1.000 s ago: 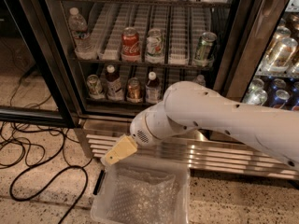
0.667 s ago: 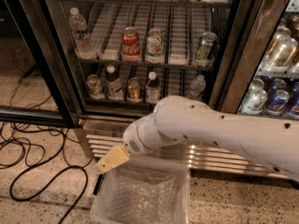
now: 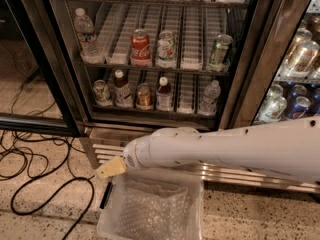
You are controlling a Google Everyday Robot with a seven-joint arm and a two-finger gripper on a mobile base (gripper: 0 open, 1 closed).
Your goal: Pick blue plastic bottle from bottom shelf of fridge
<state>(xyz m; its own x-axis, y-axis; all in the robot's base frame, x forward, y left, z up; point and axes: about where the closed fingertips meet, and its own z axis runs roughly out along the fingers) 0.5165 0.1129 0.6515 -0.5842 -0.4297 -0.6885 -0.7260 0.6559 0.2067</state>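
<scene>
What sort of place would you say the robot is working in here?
Probably a shop or canteen drinks corner: two glass-door coolers, the fridge and a neighbour full of cans, stand on a speckled floor with loose cables. The gripper hangs low before the fridge's grille, beside a clear bin.

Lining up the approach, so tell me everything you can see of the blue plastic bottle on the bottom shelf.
The blue plastic bottle stands upright at the front of the bottom shelf of the fridge, second from the left, between a can and a second can. White screw cap, dark brown shoulders, pale whitish-blue label round the body; it looks like plastic. Nothing grips it: the end effector hangs outside the fridge, near a clear bin on the floor.
</scene>
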